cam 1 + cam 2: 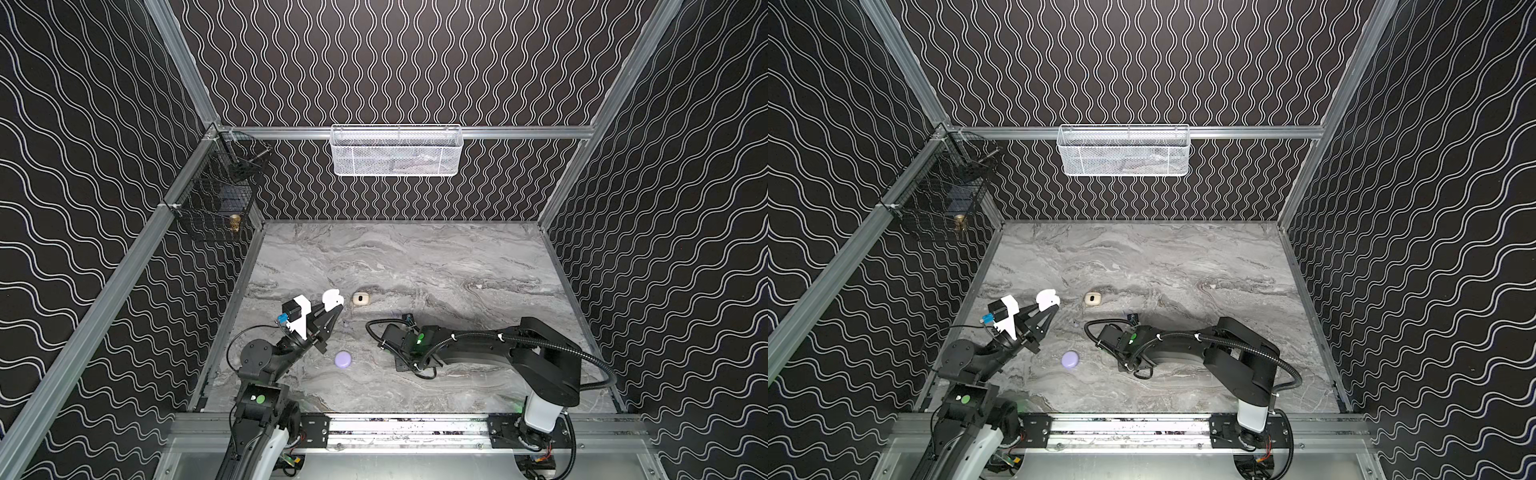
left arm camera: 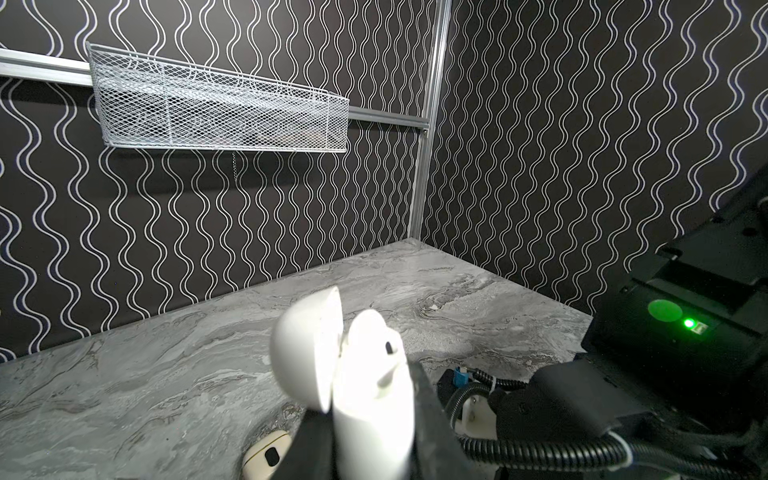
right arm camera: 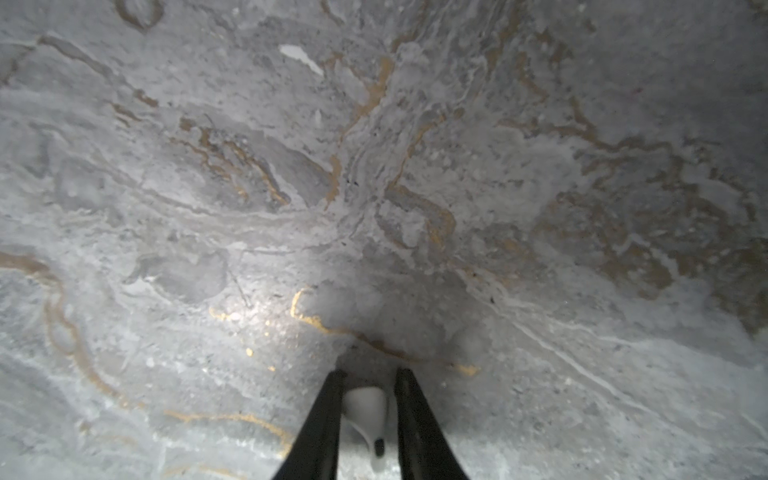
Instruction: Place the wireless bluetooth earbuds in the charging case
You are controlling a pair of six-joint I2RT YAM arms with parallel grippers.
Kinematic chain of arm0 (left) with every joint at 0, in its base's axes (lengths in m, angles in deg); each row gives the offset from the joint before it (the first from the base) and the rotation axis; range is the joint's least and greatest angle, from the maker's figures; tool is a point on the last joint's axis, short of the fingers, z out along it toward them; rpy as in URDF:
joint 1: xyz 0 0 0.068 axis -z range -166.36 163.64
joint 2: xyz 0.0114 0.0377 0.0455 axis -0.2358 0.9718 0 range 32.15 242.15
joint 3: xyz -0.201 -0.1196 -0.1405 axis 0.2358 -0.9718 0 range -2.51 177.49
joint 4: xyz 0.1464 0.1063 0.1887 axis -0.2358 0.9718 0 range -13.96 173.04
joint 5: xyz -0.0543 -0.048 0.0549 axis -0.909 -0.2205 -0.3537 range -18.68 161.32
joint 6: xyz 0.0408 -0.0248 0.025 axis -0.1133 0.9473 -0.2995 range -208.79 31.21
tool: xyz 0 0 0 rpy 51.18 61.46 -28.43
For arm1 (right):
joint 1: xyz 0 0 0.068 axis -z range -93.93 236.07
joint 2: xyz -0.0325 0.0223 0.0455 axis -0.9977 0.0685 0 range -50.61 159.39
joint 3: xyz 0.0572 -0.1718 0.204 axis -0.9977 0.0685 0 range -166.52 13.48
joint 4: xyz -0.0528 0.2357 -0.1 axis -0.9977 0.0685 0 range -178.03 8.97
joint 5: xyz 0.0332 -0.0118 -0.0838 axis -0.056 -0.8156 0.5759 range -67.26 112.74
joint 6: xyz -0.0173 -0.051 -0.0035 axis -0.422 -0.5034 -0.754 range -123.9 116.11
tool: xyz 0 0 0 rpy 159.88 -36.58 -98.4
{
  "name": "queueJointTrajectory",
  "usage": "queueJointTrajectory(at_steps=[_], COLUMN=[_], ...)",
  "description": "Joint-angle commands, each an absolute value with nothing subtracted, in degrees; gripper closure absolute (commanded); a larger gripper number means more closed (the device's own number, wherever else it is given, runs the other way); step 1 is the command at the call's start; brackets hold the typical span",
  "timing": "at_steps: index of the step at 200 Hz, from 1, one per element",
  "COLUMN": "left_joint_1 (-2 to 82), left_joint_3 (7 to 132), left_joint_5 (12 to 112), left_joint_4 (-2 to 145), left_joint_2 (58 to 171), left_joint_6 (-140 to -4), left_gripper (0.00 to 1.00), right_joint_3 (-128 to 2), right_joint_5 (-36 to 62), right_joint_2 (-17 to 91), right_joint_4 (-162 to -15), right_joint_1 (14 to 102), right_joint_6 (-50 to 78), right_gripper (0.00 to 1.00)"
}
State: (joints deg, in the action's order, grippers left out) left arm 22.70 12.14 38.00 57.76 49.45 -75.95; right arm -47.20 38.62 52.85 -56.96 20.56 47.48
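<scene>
A robotics lab test cell: an aluminium extrusion frame [image 1: 519, 132] boxes in a marble-look counter [image 1: 457, 257]. Black wavy-lined panels [image 1: 415, 62] wall three sides. A white mesh basket [image 1: 397, 151] hangs at the far wall. The left arm [image 1: 266, 365] and right arm [image 1: 544, 361] mount on the near rail [image 1: 411, 428].

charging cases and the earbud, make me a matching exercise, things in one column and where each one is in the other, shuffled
Things:
1. white case
2. cream case
3. lavender case
4. white earbud

Places:
a. on the table, towards the front
b. between the right gripper's fingers
c. held, lid open, in the left gripper
d. on the table, farther back

Pairs: 1-c, 2-d, 3-a, 4-b
</scene>
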Motion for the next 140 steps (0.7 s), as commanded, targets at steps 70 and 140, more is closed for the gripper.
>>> queueJointTrajectory(at_steps=[70, 140], left_joint_1=[22.71, 22.69], left_joint_3=[12.77, 12.65], left_joint_5=[38.01, 37.98], left_joint_4=[56.71, 56.37], left_joint_2=[49.49, 49.64], left_joint_6=[-77.28, -77.19], left_gripper=[1.0, 1.0], right_joint_3=[-46.47, -46.49], right_joint_5=[34.12, 34.15], right_joint_2=[52.75, 52.61], right_joint_4=[-54.72, -54.28], right_joint_1=[20.54, 20.46], right_joint_6=[47.87, 47.96], right_gripper=[0.7, 0.78])
